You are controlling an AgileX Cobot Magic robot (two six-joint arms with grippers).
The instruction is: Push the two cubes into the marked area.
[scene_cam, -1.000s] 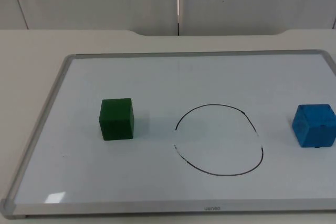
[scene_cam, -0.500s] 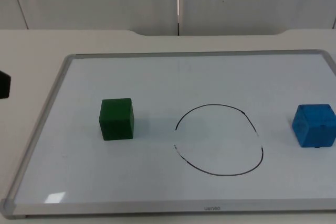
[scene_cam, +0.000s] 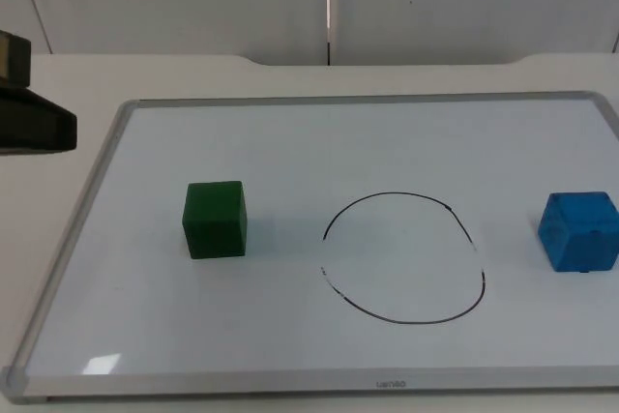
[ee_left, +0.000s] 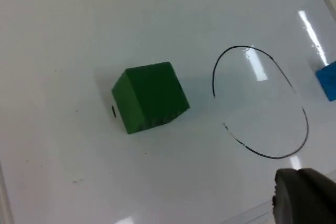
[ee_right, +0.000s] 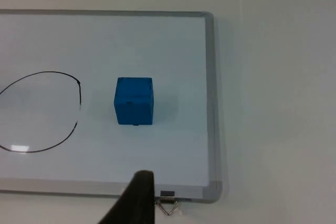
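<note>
Green cube (scene_cam: 215, 219) upright near the whiteboard's (scene_cam: 290, 132) left edge, blue cube (scene_cam: 578, 230) at its right edge; drawn circle (scene_cam: 403, 257) between them. Left claw (scene_cam: 34, 123) beyond the left edge; it is shut.

My left claw (scene_cam: 39, 128) hangs off the whiteboard's (scene_cam: 290, 132) left edge, and it's bare board from there to the green cube (scene_cam: 215, 220), nothing in the way. Past it the drawn circle (scene_cam: 404, 256) sits open inside. Ahead of my right claw (ee_right: 137, 203), only the board frame comes before the blue cube (ee_right: 134, 100), with open board all round it.
</note>
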